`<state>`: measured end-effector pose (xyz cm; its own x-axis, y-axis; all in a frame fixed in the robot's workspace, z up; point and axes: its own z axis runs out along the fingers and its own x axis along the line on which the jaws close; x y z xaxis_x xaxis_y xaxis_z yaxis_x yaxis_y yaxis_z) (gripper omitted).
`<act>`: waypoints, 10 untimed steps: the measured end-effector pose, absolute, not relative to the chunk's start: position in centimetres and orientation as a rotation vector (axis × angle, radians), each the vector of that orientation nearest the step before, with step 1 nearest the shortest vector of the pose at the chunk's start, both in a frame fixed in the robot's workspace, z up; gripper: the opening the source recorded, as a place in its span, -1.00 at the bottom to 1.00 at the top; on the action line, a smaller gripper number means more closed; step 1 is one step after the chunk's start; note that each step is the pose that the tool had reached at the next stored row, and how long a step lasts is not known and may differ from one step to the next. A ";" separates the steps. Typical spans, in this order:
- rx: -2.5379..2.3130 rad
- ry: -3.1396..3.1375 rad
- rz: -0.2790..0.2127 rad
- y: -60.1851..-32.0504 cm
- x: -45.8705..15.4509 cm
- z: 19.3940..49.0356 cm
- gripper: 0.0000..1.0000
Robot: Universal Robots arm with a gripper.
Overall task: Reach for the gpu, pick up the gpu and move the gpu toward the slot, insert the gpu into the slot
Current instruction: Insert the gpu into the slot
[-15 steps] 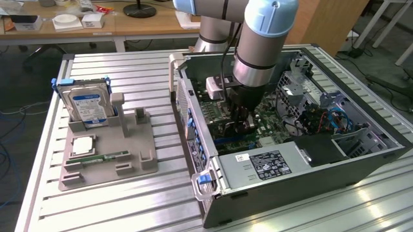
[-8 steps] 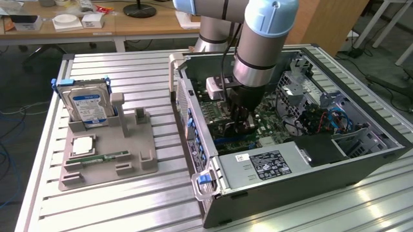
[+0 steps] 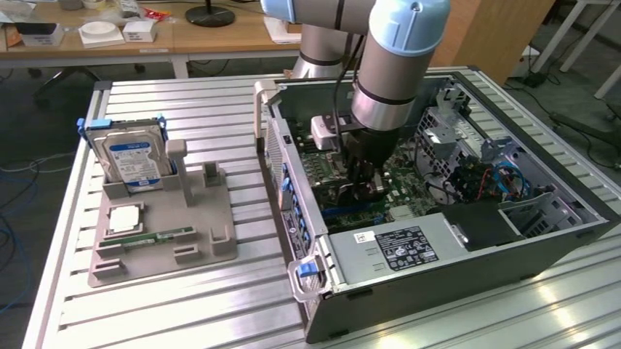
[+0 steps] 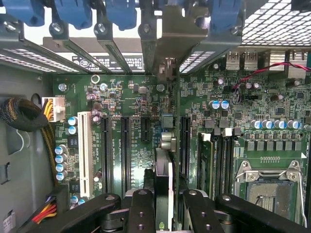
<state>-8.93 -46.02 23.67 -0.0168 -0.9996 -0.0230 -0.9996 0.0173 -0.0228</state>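
While pinching the gpu (image 4: 164, 174) edge-on in the gripper (image 4: 164, 200), hold it square to the board (image 4: 243, 121) and parallel to the long black slots (image 4: 125, 145) on either side. Fingers (image 4: 141, 204) pressed against both faces of the card, so no need to regrip; just avoid any twist at the wrist. Deep inside the case (image 3: 388, 291) already, low over the board in the exterior view, with the card's far end reaching toward the rear wall and its blue clips (image 4: 73, 12). Cannot tell whether the edge connector sits in its slot yet or hovers just above, since the card itself hides the strip beneath. Judging by that, press straight down, slowly, with even force along the whole length, not one end first. Watch the silvery end near the rear opening, which probably has to slide in cleanly. Mind the capacitors (image 4: 219, 104) and memory sockets (image 4: 214, 160) just beside the line. Stop on resistance and recentre.
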 end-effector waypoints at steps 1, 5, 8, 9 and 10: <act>-2.180 2.217 0.000 -46.0 -8.9 23.7 -0.46; -2.184 2.213 0.000 -46.0 -8.9 23.7 -0.46; -2.193 2.204 0.000 -46.0 -8.9 23.7 -0.46; -2.196 2.201 0.000 -46.0 -8.9 23.7 -0.46; -2.198 2.199 0.000 -46.0 -8.9 23.6 -0.46</act>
<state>-8.91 -46.01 23.65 0.0001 -0.9997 -0.0232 -0.9997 0.0005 -0.0229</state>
